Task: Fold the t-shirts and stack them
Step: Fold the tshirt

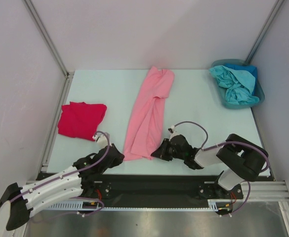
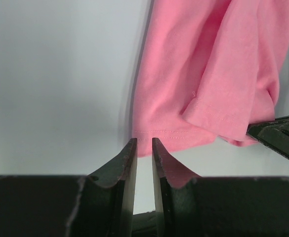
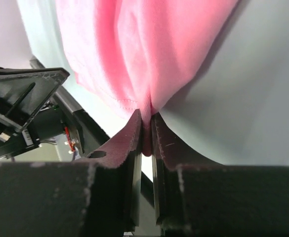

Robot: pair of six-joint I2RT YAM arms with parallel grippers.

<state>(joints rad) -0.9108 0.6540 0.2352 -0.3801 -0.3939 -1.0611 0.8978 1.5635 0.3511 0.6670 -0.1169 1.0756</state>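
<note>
Pink t-shirt point(image 1: 148, 116) lies lengthwise on the counter point(image 1: 198, 118); my right hand point(image 1: 157, 153) is clenched on its near hem; my left hand point(image 1: 117, 156) stands narrowly released, empty, at the other corner; I'd bite deeper there, then lift evenly.

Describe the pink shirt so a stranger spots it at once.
On the pale table, down the middle from far edge toward near edge, lies a long light pink cloth t-shirt. Unlike the folded bright red cloth t-shirt at left and the teal and blue cloths in the far-right teal bin, it is stretched into a narrow strip.
</note>
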